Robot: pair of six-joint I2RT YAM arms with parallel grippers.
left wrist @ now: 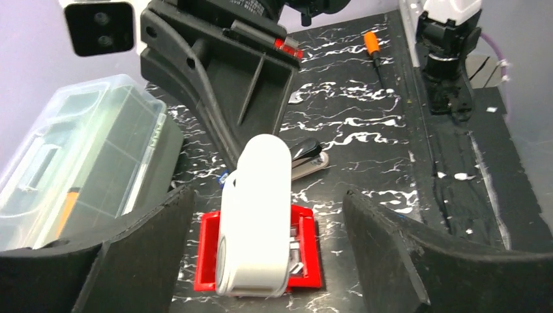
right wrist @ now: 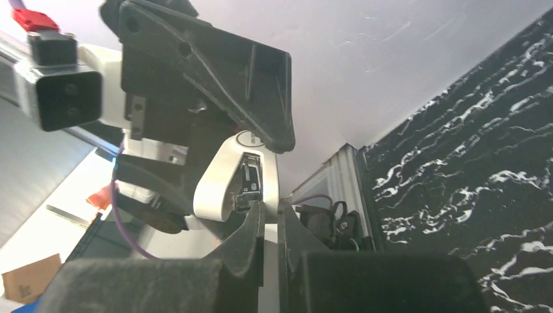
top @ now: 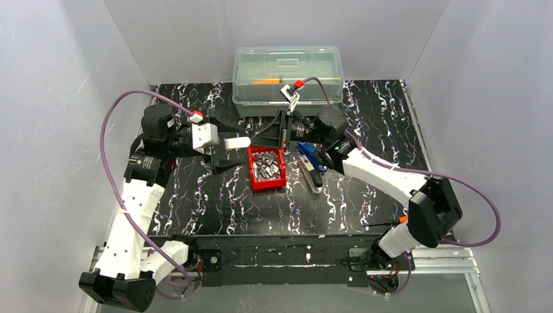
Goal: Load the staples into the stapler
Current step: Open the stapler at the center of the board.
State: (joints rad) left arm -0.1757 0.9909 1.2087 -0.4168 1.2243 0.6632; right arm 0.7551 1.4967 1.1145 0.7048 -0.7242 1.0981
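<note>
Right pincer [right wrist: 264, 218] is pressed together on one thin end of the white stapler [left wrist: 257, 222]. It holds the stapler in the air at the centre of the overhead view, by the upper left corner of the red tray [top: 250, 171], where the staples [top: 266, 166] lie loose. Left pincer [left wrist: 267, 199] stands spread wide on either side, not touching. With so slight a grip the stapler could swivel or slip, dropping onto the tray and scattering staples. A careless left arm could also knock it.
</note>
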